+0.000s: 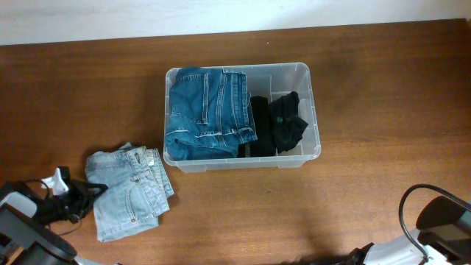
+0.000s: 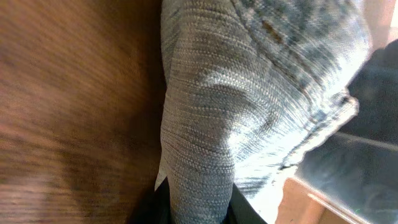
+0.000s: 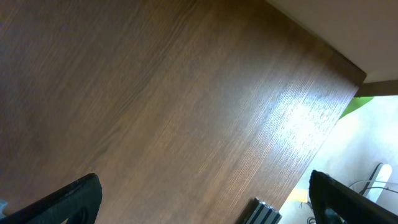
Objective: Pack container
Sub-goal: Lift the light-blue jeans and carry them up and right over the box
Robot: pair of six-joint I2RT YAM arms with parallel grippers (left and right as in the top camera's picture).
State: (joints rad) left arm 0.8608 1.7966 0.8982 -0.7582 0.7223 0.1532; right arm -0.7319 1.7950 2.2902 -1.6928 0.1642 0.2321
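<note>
The clear plastic container stands at the table's middle. It holds folded dark blue jeans on the left and black clothing on the right. Folded light-wash jeans lie on the table to its front left. My left gripper is at their left edge and is shut on a fold of the light jeans, which fills the left wrist view. My right gripper is open and empty above bare table; its arm sits at the bottom right of the overhead view.
The wooden table runs to a pale wall at the back. The right wrist view shows the table's edge, an aluminium frame rail and cables beyond it.
</note>
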